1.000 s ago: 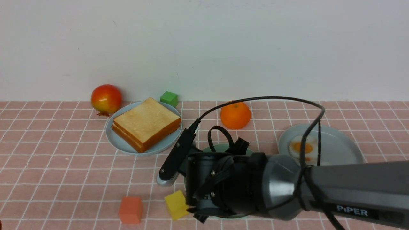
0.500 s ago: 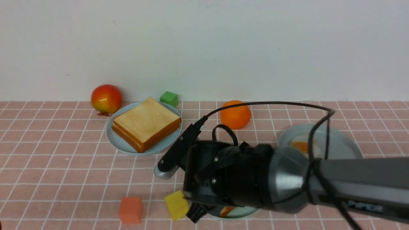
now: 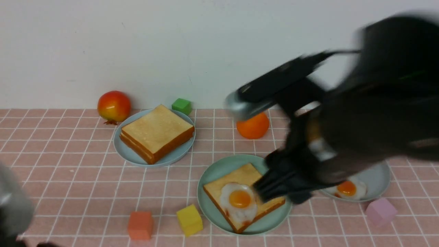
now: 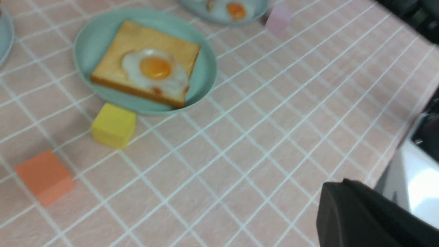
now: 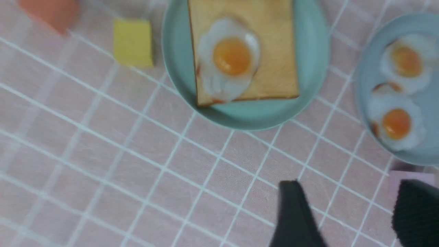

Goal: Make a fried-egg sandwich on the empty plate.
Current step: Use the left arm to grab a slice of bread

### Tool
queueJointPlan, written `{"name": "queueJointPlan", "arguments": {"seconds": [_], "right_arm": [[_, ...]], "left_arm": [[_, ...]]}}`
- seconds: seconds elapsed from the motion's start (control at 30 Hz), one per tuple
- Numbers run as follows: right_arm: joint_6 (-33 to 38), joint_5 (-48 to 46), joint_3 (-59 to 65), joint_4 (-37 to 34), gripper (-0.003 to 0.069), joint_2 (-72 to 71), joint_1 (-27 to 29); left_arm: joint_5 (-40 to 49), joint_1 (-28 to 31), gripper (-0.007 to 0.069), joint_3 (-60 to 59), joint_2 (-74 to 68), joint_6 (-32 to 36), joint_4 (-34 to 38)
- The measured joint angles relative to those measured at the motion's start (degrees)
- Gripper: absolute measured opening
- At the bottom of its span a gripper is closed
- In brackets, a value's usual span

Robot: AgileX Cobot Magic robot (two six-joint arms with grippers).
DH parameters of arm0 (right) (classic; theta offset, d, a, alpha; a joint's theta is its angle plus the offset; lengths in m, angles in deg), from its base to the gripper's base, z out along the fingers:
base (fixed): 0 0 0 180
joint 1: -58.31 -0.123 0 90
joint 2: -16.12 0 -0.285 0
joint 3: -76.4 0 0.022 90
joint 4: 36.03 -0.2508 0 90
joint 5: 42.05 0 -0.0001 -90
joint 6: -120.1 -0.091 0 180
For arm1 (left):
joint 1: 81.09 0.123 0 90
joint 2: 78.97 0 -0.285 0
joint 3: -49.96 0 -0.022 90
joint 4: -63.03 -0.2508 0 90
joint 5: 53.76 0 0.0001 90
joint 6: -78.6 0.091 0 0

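Egg (image 5: 228,60) lay yolk-up on the toast slice (image 5: 274,51) in the mint-green plate (image 5: 310,44), ahead of my right gripper (image 5: 349,195), which hung spread and empty, presumably free to cap it from the toast stack (image 3: 157,133).

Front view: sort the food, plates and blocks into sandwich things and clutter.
Sandwich: green plate, toast on it, egg on top, toast stack, spare egg, grey plates under those.
Clutter: red fruit, orange, green cube, yellow cube, orange cube, pink cube.
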Motion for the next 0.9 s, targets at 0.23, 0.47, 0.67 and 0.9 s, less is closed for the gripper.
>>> {"name": "queueJointPlan", "arguments": {"seconds": [0.23, 0.47, 0.67, 0.9], "right_arm": [[0.0, -1.5, 4.6, -2.7, 0.0132, -17.7, 0.0], [0.3, -1.9, 10.6, -2.9, -0.0006, -29.4, 0.0], [1.2, -1.9, 14.8, -3.8, -0.0005, -31.9, 0.0], [1.5, 4.0, 14.9, -6.2, -0.0002, -33.1, 0.0]], "left_arm": [[3.3, 0.2, 0.0012, 11.9, -21.6, -2.3, -6.2], [4.9, 13.4, 0.0012, 25.9, -41.1, 0.6, -6.5], [6.2, 20.7, 0.0012, 33.9, -51.7, 9.1, -7.2], [4.4, 24.5, 0.0024, 39.4, -61.0, 10.1, -9.6]]}}
